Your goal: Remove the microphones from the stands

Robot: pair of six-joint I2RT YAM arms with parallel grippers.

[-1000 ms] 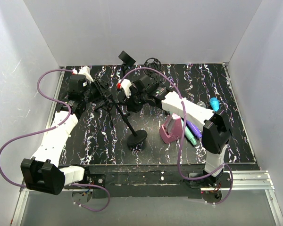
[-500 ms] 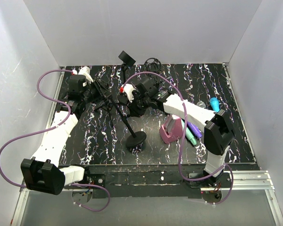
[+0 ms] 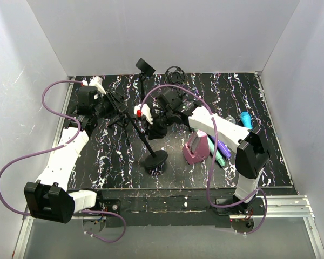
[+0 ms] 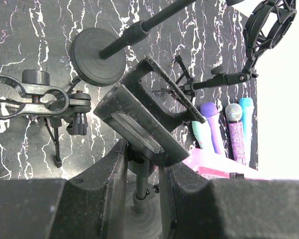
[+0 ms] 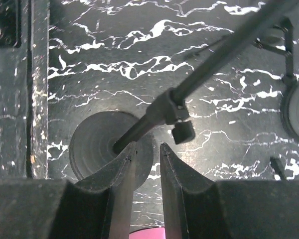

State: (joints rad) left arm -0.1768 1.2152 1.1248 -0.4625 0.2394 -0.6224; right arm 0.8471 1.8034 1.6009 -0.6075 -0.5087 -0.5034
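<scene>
A black stand with a round base (image 3: 155, 160) leans up to the left. My left gripper (image 3: 111, 106) is shut on the black U-shaped clip (image 4: 150, 115) at the stand's top, its jaws pressed on the clip's neck (image 4: 142, 162). No microphone shows in that clip. My right gripper (image 3: 154, 127) hovers above the stand's pole (image 5: 162, 112) and base (image 5: 97, 149), jaws only narrowly apart with nothing between them. Several microphones lie at the right: purple (image 4: 213, 124), glittery purple (image 4: 235, 137), blue (image 3: 244, 118) and green (image 3: 218, 157).
A pink box (image 3: 197, 149) sits beside the microphones. A second stand with a flat holder (image 3: 146, 66) and a shock mount (image 3: 175, 72) stand at the back. A spring clamp (image 4: 20, 92) and another round base (image 4: 97, 50) show in the left wrist view.
My right gripper has moved nearer, from beside the upper pole to above the stand's base. The left gripper and the clip have not moved.
</scene>
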